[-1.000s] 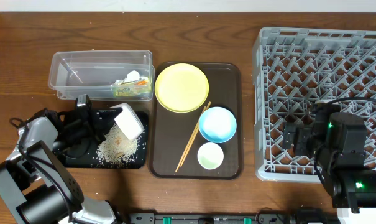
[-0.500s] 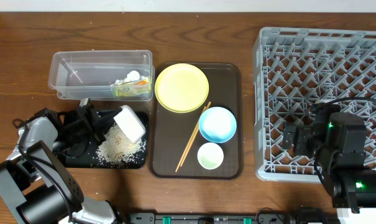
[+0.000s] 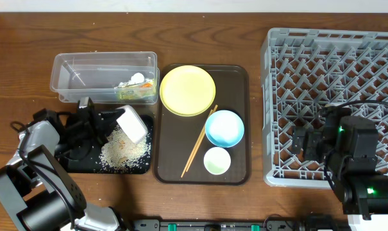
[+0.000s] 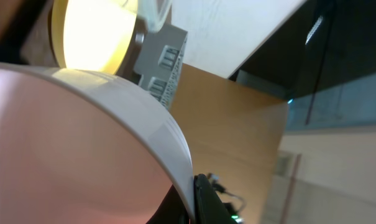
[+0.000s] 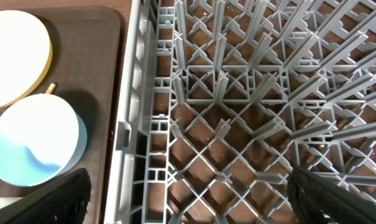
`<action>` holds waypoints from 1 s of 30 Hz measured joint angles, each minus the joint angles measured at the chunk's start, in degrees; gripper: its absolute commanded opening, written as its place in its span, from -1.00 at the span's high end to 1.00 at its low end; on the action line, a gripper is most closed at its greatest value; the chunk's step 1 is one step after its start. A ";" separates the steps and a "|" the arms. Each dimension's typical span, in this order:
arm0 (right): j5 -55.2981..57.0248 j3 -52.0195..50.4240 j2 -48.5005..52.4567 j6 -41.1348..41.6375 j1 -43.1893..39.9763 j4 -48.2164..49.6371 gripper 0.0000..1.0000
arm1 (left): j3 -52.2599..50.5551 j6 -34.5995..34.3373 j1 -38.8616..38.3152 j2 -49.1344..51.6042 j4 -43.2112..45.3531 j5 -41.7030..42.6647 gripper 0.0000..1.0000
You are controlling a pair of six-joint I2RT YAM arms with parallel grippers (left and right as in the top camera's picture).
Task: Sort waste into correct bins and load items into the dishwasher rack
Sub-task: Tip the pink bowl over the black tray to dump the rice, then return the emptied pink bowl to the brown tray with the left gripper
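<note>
A: status, biggest thing first
B: large square grey plastic lattice rack [image 3: 331,64] sits on the right of the table. right gripper [image 5: 203,202] hangs over its near-left cells, fingers spread wide, empty
A: trays?
B: dark brown rectangular serving tray [image 3: 235,83] sits just left of the rack. clear rectangular plastic tub [image 3: 84,67] is far-left of it, shallow black rectangular tray [image 3: 78,160] just in front of the tub
A: dishes
B: yellow round plate [image 3: 187,90] lies flat at the far end of the brown tray. white bowl [image 3: 132,123] is tipped up on edge over the far-right part of the black tray
A: held?
B: yes, left gripper [image 3: 115,120] is clamped on its rim, jaws narrow. the bowl sits at the fingertips, on the side towards the brown tray. in the left wrist view the bowl's wall fills the lower left of the frame, pressed close to the lens
A: rest of the brown tray
B: light blue bowl [image 3: 224,128] is upright at mid-right. wooden chopsticks [image 3: 199,141] lie diagonally just left of it, far tips by the plate's edge. small pale green cup [image 3: 217,160] stands at the near end
A: waste
B: small green-yellow snack wrapper [image 3: 137,94] and crumpled white tissue [image 3: 133,81] are in the tub's right end. loose white rice grains [image 3: 123,151] are piled in the black tray, below the tipped bowl
</note>
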 measured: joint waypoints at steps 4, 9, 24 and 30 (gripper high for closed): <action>0.00 0.00 0.00 0.00 0.00 -0.02 -0.99 | -0.02 5.18 0.00 0.00 1.64 0.00 0.88; 0.00 0.00 0.00 0.00 0.00 -0.02 -0.97 | -0.02 6.12 0.00 0.00 1.68 -0.02 0.88; 0.00 0.00 0.00 0.00 0.00 -0.33 -0.98 | -0.31 -0.79 -2.25 -3.04 1.75 -0.31 0.88; 0.00 0.00 0.00 0.00 0.00 -0.42 -0.98 | -0.37 0.61 -11.61 -13.57 3.58 -9.05 0.88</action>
